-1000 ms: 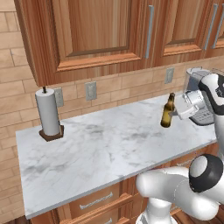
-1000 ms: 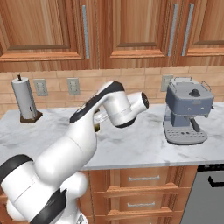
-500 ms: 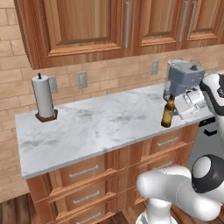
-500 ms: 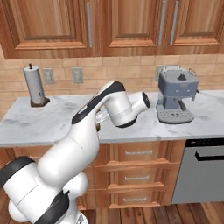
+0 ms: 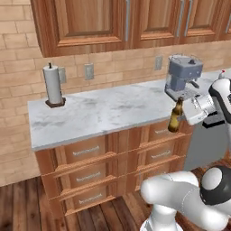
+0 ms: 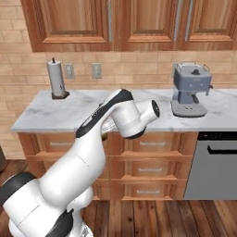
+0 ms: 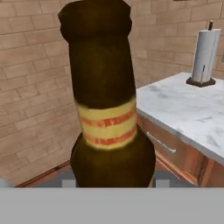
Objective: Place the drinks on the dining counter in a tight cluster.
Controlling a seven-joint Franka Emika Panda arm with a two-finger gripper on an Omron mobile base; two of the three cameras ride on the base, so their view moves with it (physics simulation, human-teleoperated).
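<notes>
So far 1 drink is in hand: the slim dark brown glass bottle with a yellow-and-red neck label hangs upright in the white arm's two-finger gripper, whose jaws are pinched on it, out past the front edge of the narrow marble wall counter and clear of its top. Judging by this, the bottle is in transit. The dining counter and the other 2 drinks are not visible, so the clustering looks mostly undone.

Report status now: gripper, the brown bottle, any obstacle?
Gripper shut on brown bottle. Bottle upright, off the wall counter. Coffee machine just behind; nothing blocking seen.
</notes>
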